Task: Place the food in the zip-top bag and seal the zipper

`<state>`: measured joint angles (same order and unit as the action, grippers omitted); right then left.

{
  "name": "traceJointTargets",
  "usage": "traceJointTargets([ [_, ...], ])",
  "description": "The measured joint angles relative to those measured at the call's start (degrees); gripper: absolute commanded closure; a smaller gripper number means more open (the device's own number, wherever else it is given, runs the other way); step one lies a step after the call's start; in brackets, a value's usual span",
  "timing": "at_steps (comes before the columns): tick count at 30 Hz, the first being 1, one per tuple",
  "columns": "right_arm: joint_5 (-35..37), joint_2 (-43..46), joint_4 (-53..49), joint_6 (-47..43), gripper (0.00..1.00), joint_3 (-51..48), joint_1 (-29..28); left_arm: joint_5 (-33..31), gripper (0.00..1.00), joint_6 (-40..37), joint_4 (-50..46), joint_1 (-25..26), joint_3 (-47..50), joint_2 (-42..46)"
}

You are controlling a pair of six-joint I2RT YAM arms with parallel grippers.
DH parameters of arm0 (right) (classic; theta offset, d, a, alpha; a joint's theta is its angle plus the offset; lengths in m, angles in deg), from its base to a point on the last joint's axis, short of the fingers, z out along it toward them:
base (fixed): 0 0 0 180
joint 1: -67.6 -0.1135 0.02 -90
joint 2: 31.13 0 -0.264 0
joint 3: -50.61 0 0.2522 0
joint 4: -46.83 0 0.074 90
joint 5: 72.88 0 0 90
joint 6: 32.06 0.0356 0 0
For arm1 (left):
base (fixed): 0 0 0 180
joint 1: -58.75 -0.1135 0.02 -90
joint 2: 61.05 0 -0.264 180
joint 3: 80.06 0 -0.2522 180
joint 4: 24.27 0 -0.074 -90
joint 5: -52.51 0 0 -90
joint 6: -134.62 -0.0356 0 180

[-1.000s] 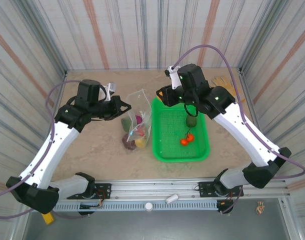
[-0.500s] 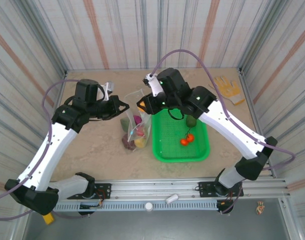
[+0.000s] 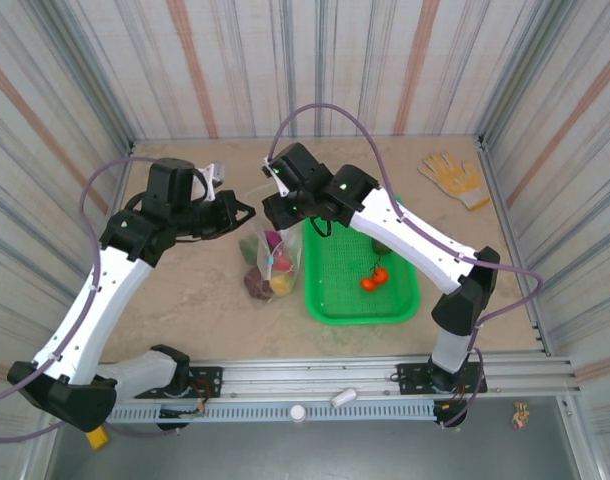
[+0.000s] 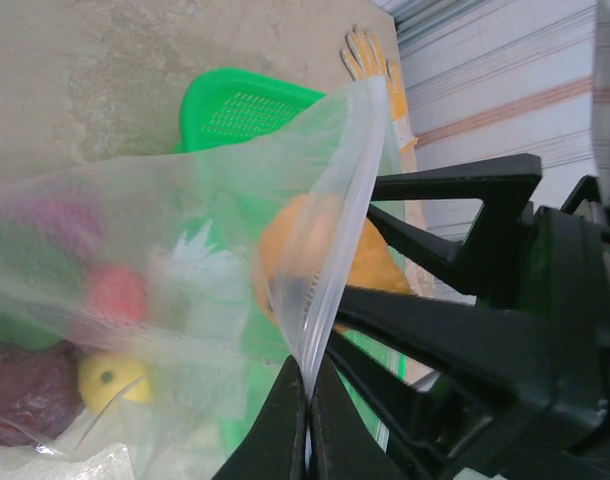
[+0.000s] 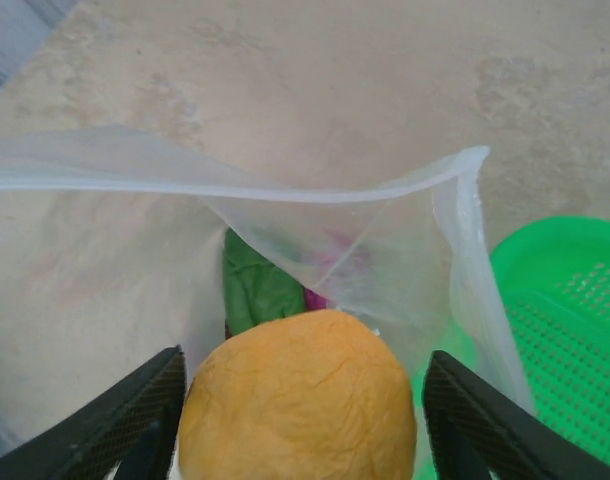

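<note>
left gripper (image 4: 307,405) jaws clamped on zip-top bag (image 4: 185,250) zipper (image 4: 330,250); right gripper (image 5: 303,360) jaws flank orange food (image 5: 297,400) at bag mouth, grip unclear; deeper contents blurred.

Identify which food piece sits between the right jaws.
The orange round piece, at the mouth of the zip-top bag; yellow piece, purple piece and green piece lie inside.

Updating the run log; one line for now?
left tool: shut on zip-top bag rim | right tool: toy orange between fingers at bag mouth
</note>
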<state>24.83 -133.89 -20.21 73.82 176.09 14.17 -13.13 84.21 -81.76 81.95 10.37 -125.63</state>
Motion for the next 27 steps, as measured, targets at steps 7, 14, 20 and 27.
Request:
traceJointTargets([
  [7,3.34,-0.26,-2.36,-0.50,0.15,-0.02,-1.25,-1.01,1.00,-0.39,-0.22,-0.37,0.00,0.04],
  [14,4.98,0.48,-2.54,-1.18,0.17,-0.02,-1.20,-1.18,1.00,-0.44,-0.61,-0.37,-0.26,0.04],
  [20,4.17,3.78,-2.43,-1.27,0.19,0.00,-0.61,-4.11,1.00,-0.87,-2.62,-0.37,-1.46,0.33],
  [27,-2.36,7.85,-1.81,1.03,0.23,1.70,1.11,-10.62,1.00,-1.27,-5.38,-0.37,-2.82,3.10],
])
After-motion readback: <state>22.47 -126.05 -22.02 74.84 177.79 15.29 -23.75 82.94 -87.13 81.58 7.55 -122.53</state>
